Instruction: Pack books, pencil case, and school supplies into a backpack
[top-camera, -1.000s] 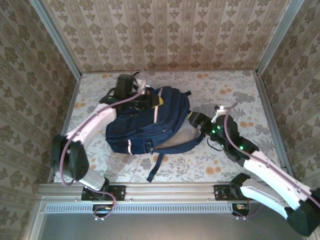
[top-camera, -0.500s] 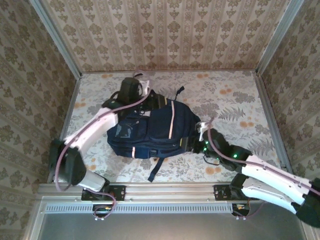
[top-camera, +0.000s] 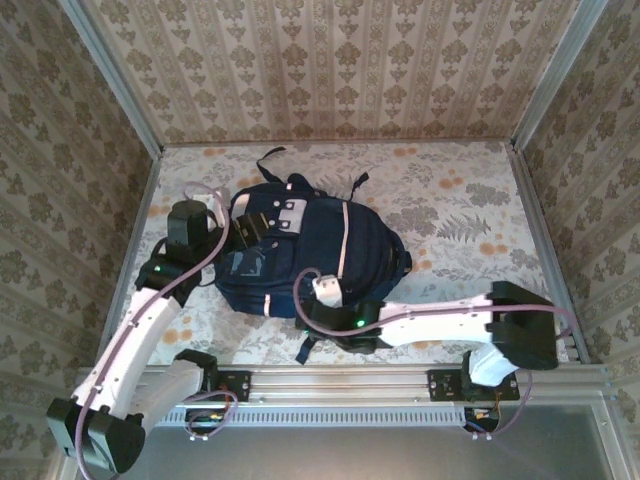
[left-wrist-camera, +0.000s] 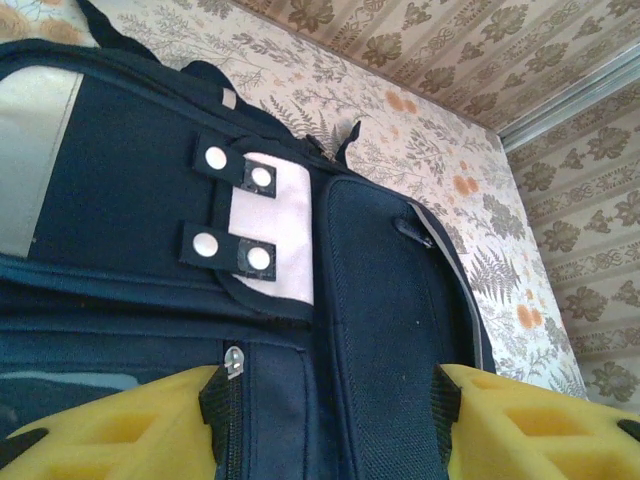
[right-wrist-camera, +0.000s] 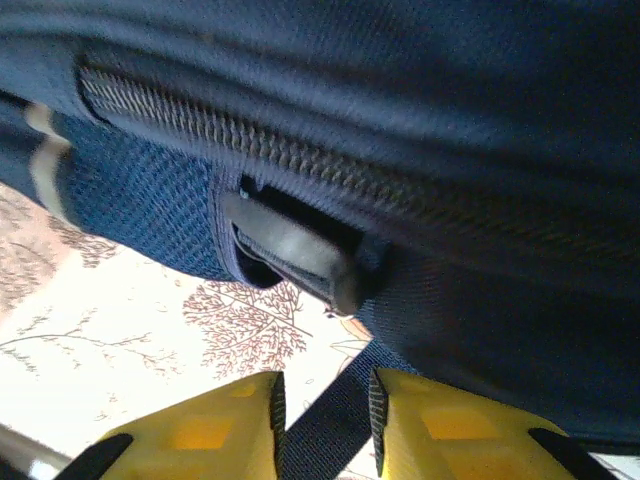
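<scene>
The navy backpack (top-camera: 320, 250) lies front side up in the middle of the table, its pale buckle patch (left-wrist-camera: 270, 225) facing up. My left gripper (top-camera: 248, 232) hovers over its left part, open, with the front pocket fabric below the wide-apart jaws (left-wrist-camera: 330, 400). My right gripper (top-camera: 318, 325) sits at the backpack's near edge. Its jaws (right-wrist-camera: 322, 410) stand narrow, partly open before a dangling navy strap (right-wrist-camera: 325, 435) below a dark zipper pull (right-wrist-camera: 290, 250). Books, pencil case and school supplies are out of view.
The floral tablecloth (top-camera: 470, 210) is bare to the right of the backpack. Patterned walls close in the table on three sides. The metal rail (top-camera: 330, 378) with the arm bases runs along the near edge. A loose strap end (top-camera: 303, 350) lies just before it.
The backpack has shifted slightly. My left gripper opened and drew back to the left. My right arm swung left along the near edge and brought its jaws to the strap.
</scene>
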